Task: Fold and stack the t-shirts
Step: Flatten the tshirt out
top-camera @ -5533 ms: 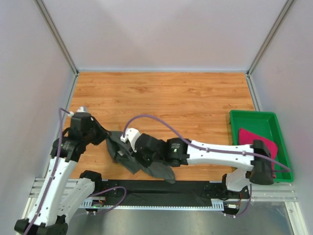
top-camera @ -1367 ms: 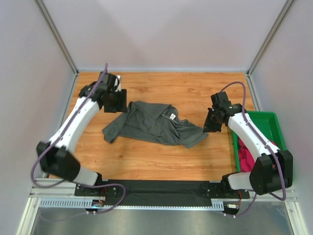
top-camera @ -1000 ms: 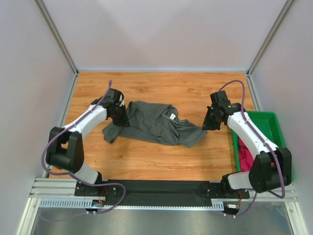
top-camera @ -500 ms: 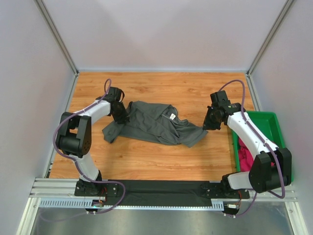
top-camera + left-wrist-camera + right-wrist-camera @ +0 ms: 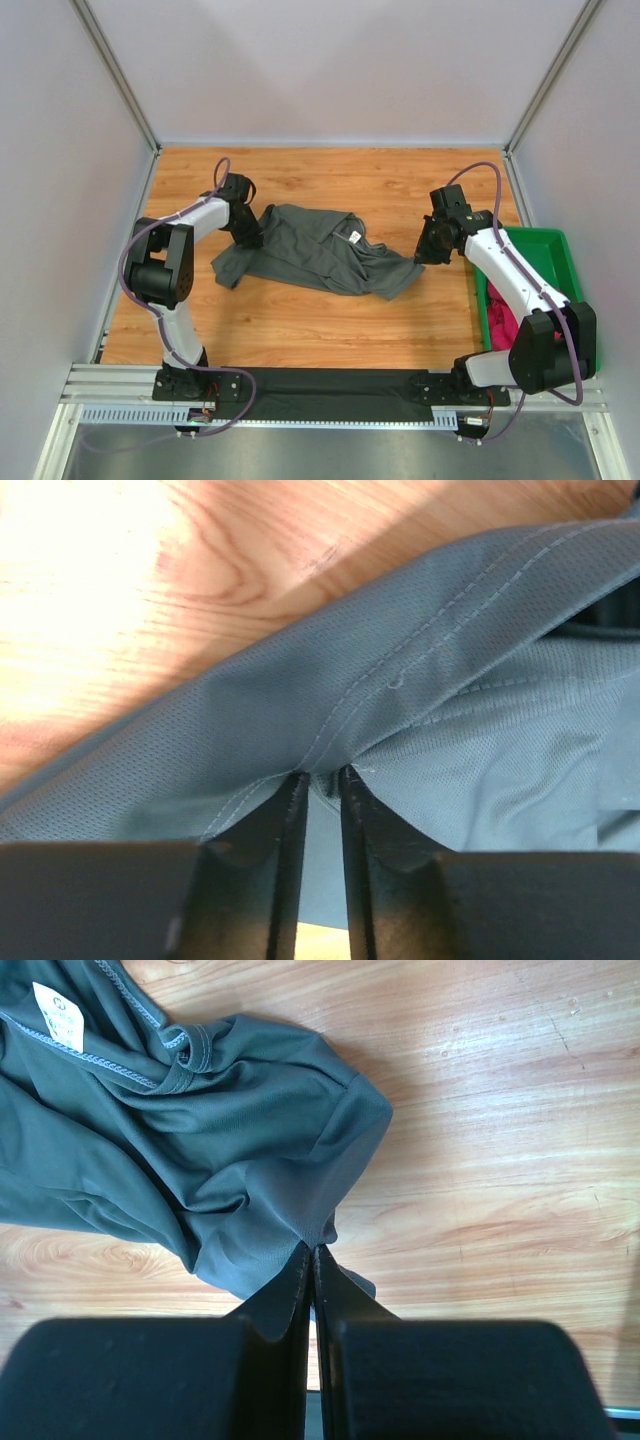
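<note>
I note grey t-shirt (image 5: pixel 320 250) rumpled on surface (image 5: pixel 380 190), long axis left-right. Left gripper (image 5: pixel 318 776) pinches its left hem, elbow folded back; right gripper (image 5: pixel 312 1250) clenched on right corner.

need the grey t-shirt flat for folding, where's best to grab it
Probably its two outer ends, each from outside. The grey t-shirt lies bunched in a strip: a stitched hem sticks out left, where the left gripper pinches it, and a loose corner right, in the right gripper. Pulling apart should flatten it.
</note>
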